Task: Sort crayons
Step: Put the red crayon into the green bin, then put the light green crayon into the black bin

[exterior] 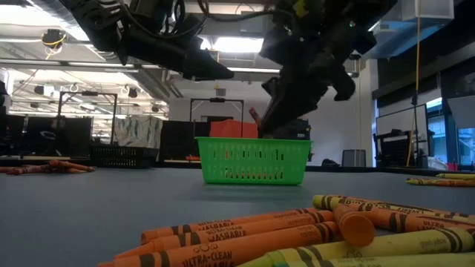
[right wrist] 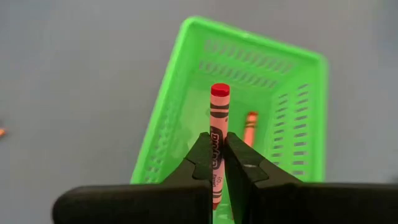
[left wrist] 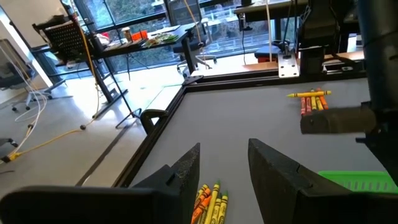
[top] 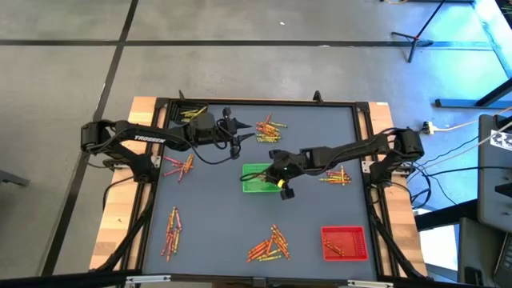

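Fingers of the right gripper (right wrist: 217,163) pinch a red crayon (right wrist: 219,118) above the green tray (right wrist: 283,65), which holds one red crayon; left gripper (left wrist: 224,168) waits spread; most piles (top: 270,244) remain unsorted

Dark arms, white TROSSEN lettering, black cables.

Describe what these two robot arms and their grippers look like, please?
Both arms are black and slender, built of jointed segments, with black cables looping along them. The left arm carries white lettering on its side. Each ends in a gripper of two dark, wedge-shaped fingers: the left gripper shows blunt, angular fingers, and the right gripper has the same matte black finish.
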Controlling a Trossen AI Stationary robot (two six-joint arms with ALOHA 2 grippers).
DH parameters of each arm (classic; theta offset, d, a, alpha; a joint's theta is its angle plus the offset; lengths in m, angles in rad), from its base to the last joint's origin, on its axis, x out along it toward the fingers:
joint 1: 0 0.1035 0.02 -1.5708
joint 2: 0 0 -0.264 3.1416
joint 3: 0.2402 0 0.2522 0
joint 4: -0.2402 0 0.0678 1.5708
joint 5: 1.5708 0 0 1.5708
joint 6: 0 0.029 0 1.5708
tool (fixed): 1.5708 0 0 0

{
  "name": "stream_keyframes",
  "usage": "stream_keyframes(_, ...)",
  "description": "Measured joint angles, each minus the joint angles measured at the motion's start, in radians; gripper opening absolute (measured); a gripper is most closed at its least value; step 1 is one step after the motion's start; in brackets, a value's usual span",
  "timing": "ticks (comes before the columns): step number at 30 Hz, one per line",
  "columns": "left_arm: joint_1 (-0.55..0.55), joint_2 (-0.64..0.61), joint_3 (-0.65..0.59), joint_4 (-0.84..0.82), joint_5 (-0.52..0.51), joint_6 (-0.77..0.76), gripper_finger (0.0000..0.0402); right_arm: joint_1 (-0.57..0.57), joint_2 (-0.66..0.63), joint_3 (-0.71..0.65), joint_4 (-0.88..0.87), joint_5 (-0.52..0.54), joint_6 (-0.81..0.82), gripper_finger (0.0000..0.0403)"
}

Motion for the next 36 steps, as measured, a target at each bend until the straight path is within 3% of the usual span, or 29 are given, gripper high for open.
stream_keyframes(7, 0.0, 0.0, 0.0, -0.003, 0.0, -0.003, 0.0119, 0.0, 0.011, 0.0, 0.013, 0.021, 0.04, 0.0025)
stream_keyframes(14, -0.003, 0.0, 0.0, -0.006, 0.0, -0.006, 0.0119, 0.001, 0.008, 0.001, -0.047, -0.058, 0.089, 0.013)
stream_keyframes(20, -0.003, 0.0, 0.0, -0.007, 0.0, -0.006, 0.0119, 0.001, -0.074, 0.101, -0.308, -0.055, 0.091, 0.0192)
stream_keyframes(26, -0.003, 0.0, 0.0, -0.009, 0.0, -0.006, 0.0119, 0.0, -0.221, 0.11, -0.504, -0.072, 0.207, 0.0193)
stream_keyframes(36, -0.004, 0.0, -0.001, -0.008, 0.0, -0.006, 0.0119, 0.0, -0.464, -0.029, -0.726, 0.124, 0.408, 0.0173)
